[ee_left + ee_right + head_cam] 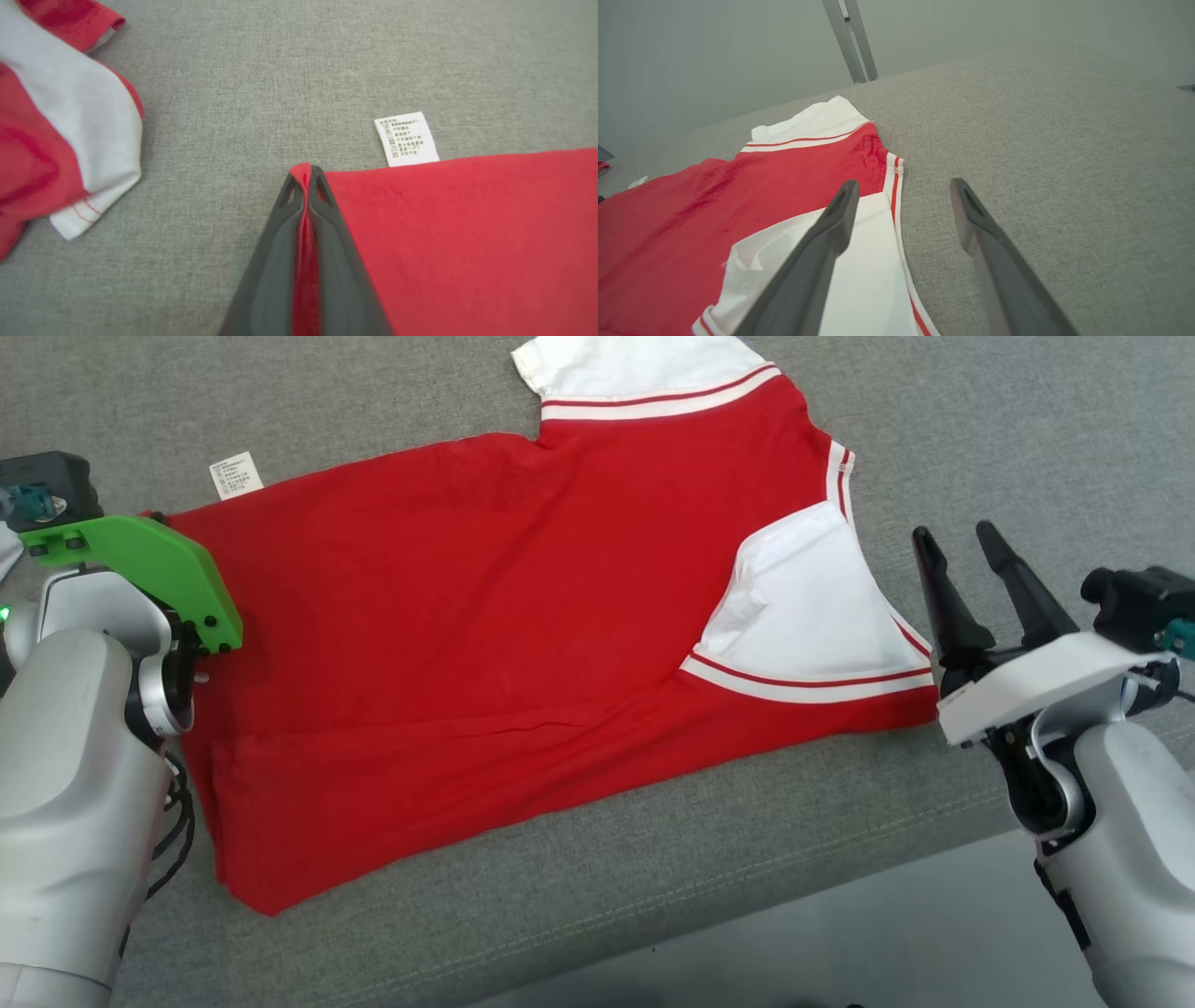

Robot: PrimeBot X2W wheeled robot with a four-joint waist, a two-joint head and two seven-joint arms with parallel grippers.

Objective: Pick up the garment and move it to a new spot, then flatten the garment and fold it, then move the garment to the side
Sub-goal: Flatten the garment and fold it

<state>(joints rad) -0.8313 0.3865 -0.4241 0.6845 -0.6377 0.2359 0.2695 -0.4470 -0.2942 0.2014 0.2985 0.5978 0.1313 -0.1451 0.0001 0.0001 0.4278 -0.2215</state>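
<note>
The garment [485, 616] is a red shirt with white sleeves and red-striped white trim, lying spread on a grey fabric surface. A white care label [235, 475] sticks out at its far left edge. In the left wrist view my left gripper [306, 175] is shut on the garment's [467, 233] red corner, next to the label [406, 139]. In the head view that gripper's fingers are hidden under the green wrist bracket [140, 560]. My right gripper [952, 532] stands open just right of the white sleeve [803, 607], with nothing between its fingers; its own view shows it [904, 186] over the garment's [738, 200] trimmed edge.
A second red and white cloth [70, 130] lies bunched to the left in the left wrist view. The grey surface's front edge [840, 887] runs across the lower right, with pale floor beyond. A metal post [850, 39] rises behind the far edge.
</note>
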